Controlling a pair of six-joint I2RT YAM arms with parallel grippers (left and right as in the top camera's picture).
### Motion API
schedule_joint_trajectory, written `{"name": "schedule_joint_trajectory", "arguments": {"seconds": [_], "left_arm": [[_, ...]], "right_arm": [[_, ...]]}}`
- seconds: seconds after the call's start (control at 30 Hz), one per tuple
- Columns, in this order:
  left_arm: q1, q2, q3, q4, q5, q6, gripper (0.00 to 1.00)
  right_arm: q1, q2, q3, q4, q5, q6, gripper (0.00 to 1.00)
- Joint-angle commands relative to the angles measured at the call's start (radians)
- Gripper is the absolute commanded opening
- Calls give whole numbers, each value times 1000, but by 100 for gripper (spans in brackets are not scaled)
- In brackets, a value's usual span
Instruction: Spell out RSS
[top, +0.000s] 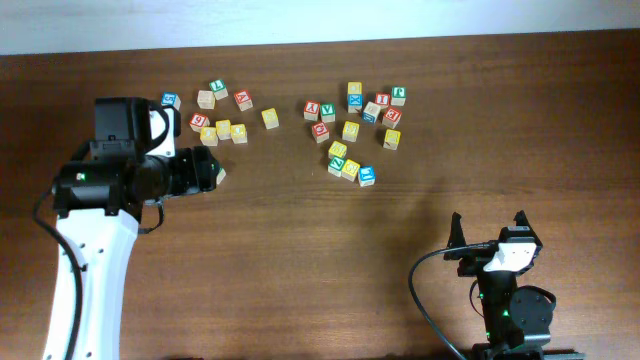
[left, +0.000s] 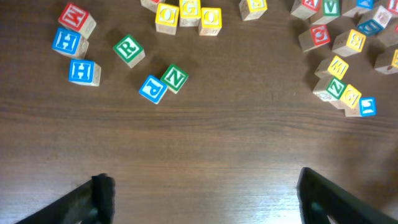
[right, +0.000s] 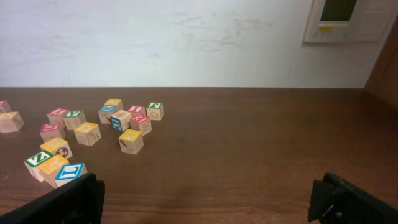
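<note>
The dark wood-grain table (left: 205, 137) is carrying two loose scatters of cubes (top: 350, 130), and a white wall (right: 186, 43) with a pale panel (right: 345, 20) is rising behind it. The left gripper (left: 205, 185) is hanging over bare wood, fingers apart and empty. The R cube (left: 129, 50) is lying ahead of it, near a blue P cube (left: 152, 88). The right gripper (right: 208, 186) is sitting well apart from the cubes, fingers spread. I cannot tell which yellow cubes (left: 189, 11) are showing S.
</note>
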Motion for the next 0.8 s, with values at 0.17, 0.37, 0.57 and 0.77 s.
{"name": "schedule_joint_trajectory", "arguments": {"seconds": [0.17, 0.37, 0.57, 0.77], "left_arm": [[1, 26, 16, 60, 14, 1, 82], [0, 57, 16, 132, 14, 1, 79], [0, 97, 16, 189, 23, 9, 70], [0, 127, 16, 240, 30, 68, 73]], "right_arm": [[6, -8, -7, -7, -5, 1, 98], [6, -8, -7, -7, -5, 1, 98], [6, -8, -7, -7, -5, 1, 98], [6, -8, -7, -7, -5, 1, 98]]}}
